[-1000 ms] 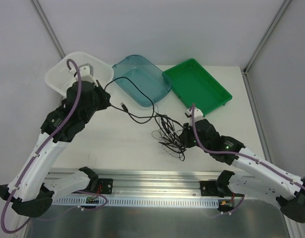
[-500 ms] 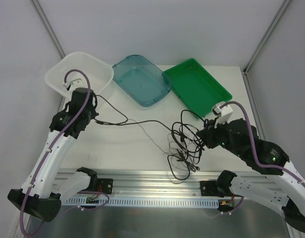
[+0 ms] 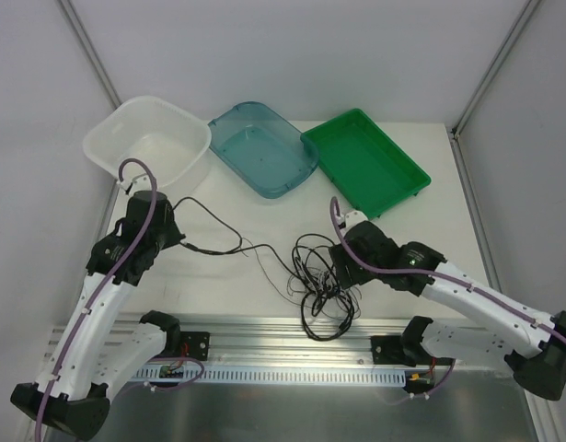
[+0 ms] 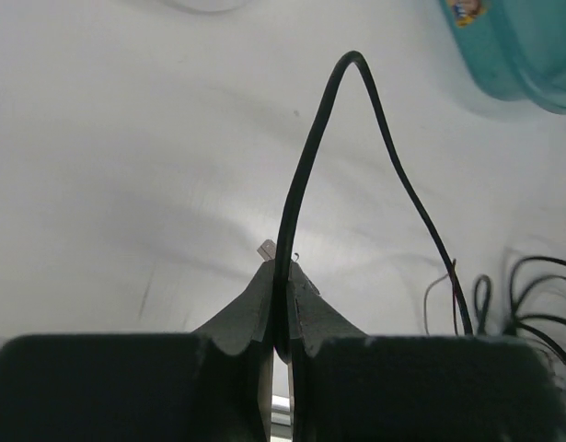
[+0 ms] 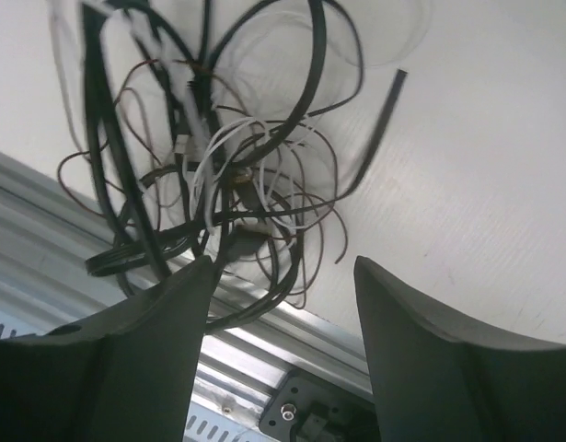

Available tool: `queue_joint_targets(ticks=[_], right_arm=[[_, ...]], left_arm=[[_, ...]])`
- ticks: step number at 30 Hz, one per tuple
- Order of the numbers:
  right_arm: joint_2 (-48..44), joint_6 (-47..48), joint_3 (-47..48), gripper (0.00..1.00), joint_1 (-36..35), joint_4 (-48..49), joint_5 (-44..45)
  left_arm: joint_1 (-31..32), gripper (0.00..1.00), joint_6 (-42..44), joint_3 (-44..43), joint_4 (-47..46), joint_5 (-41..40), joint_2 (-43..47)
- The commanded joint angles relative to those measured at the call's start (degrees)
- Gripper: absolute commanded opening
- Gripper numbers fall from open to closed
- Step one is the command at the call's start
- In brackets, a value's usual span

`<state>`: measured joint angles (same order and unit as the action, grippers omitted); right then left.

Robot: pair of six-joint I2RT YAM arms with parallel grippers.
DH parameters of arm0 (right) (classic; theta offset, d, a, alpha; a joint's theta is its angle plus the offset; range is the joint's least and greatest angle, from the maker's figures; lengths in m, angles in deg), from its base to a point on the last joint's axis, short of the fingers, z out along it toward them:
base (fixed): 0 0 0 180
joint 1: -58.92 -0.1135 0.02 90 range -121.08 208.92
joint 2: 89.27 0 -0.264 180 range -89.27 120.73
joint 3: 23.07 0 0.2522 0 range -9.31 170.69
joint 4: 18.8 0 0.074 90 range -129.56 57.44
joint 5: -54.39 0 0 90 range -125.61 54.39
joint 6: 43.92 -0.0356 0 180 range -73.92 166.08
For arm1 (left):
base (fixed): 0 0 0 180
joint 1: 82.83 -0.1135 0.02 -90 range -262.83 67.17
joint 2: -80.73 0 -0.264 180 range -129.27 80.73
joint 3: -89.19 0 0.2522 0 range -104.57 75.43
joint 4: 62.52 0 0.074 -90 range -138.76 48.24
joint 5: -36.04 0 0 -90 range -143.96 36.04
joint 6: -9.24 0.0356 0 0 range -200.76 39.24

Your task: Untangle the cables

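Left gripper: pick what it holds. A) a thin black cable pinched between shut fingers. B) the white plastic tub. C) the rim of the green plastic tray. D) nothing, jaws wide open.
A: in the left wrist view the left gripper is shut on a thin black cable that arches up from between its fingers.

Glossy black cables (image 3: pixel 319 276); matt white table (image 3: pixel 200 287).

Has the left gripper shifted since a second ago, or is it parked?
Yes. The left gripper has pulled back from the white tub toward the near edge of the table, drawing its black cable along.
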<state>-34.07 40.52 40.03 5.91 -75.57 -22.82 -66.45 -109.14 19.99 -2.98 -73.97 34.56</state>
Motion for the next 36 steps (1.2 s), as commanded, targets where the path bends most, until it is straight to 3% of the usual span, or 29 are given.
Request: queue_joint_targets(ticks=[1,7,11,15,18,24,36], right_arm=[[0.3,1.5,6.6,0.67,-4.3,1.8,2.0],[5.5,7.5,12.6,0.67,-6.3,12.9,-12.0],[11.8,12.0,16.6,0.67,-7.8,16.0,-17.7],[17.8,15.7,19.4,0.65,-8.6,21.8,-29.2],[23.4,19.1,22.3,0.63,-9.5,20.8,-32.3],[32.6,21.6,26.9,0.59,-10.3,18.7,-29.9],[30.8,5.0,16.8,0.57,-6.5,33.2,-6.7]], left_arm=[[-0.5,0.0,-1.9,0.6,-3.5,13.0,2.8],[-0.5,0.0,1.4,5.6,-7.6,18.8,5.8],[-0.5,0.0,4.1,9.8,-12.7,23.5,7.8],[-0.4,0.0,6.2,13.7,-16.5,27.0,9.6],[-0.4,0.0,7.7,15.3,-18.2,28.5,10.1],[-0.5,0.0,8.6,18.7,-21.4,29.3,11.4],[-0.5,0.0,7.5,20.8,-21.7,24.4,17.2]])
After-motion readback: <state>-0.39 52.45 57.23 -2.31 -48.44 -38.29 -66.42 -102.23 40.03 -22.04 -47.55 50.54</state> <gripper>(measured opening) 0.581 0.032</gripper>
